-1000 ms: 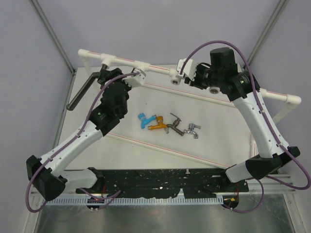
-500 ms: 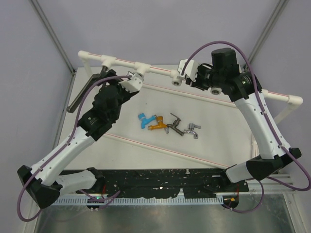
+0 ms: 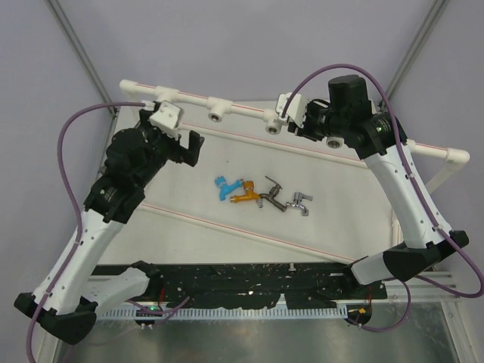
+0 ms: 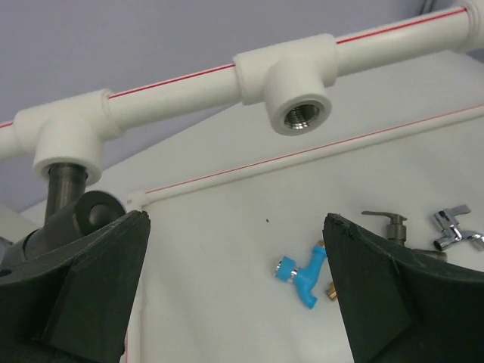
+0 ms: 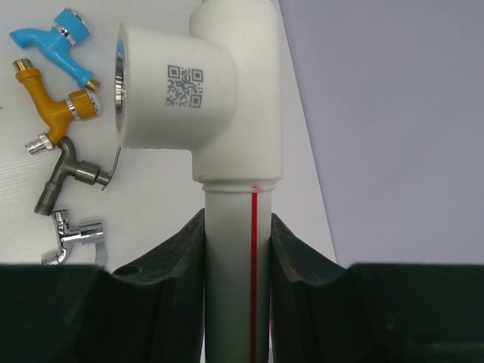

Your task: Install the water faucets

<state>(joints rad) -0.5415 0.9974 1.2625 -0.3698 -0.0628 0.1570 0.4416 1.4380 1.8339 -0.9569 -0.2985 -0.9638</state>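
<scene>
Under the leftmost tee [image 4: 64, 140] of the white pipe frame [image 3: 242, 110]: larger dark-grey faucet [image 4: 66, 193], stem up in the socket, body partly hidden behind a claw finger in the left wrist view. Just in front of that tee: left claw [image 4: 234, 302], gaping wide, nothing between its fingers; whether one finger touches the faucet body, cannot tell.

On the next tee [image 4: 291, 72] to the right along the frame: round brass-lined socket [image 4: 299, 117], facing out toward the worktop [image 3: 340, 227].

Further right along the frame's back rail: right claw [image 5: 237, 249], clamped on the red-striped pipe just below a tee bearing a QR label [image 5: 185, 85], one finger pressed on each side of the pipe.

On the worktop in front of the frame's back rail, well apart from both claws: four small faucets lying in a loose row. From the frame's left end toward its right: blue faucet [image 3: 224, 187], orange faucet [image 3: 243, 195], dark metal faucet [image 3: 271, 195], chrome faucet [image 3: 301, 203]. Blue and orange touching or nearly so, orange and dark metal touching end to end, chrome just beside the dark metal one.
</scene>
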